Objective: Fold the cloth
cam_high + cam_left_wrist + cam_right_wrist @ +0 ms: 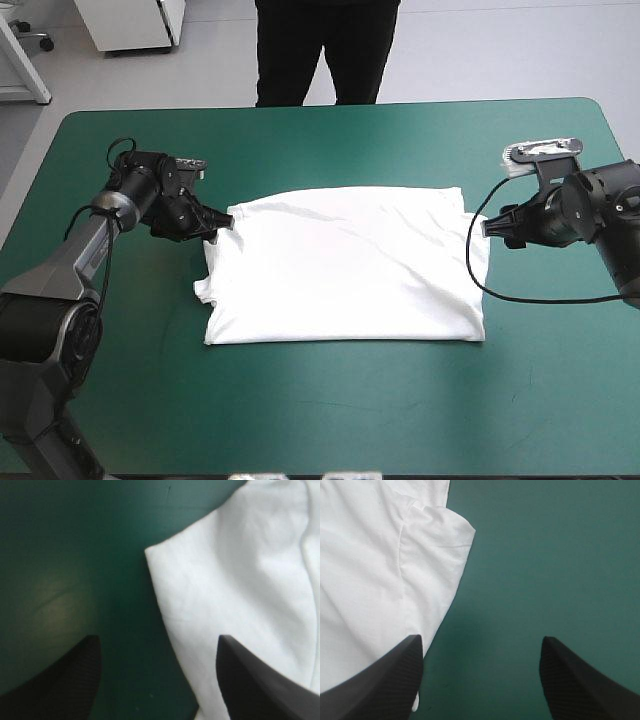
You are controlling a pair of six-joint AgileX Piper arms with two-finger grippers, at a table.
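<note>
The white T-shirt [345, 265] lies folded into a wide flat rectangle in the middle of the teal-green table. My left gripper [222, 226] is low at its far left corner, fingers open. In the left wrist view that corner of the T-shirt [240, 590] reaches in ahead of the left gripper [157, 652], with one finger over cloth and the other over bare cover. My right gripper [490, 228] is open at the shirt's far right corner. In the right wrist view the T-shirt [375, 575] lies beside and under one finger of the right gripper [480, 652].
Bare teal-green cover [330, 410] runs all around the shirt, widest toward the left edge. A person stands beyond the far edge, away from the tabletop.
</note>
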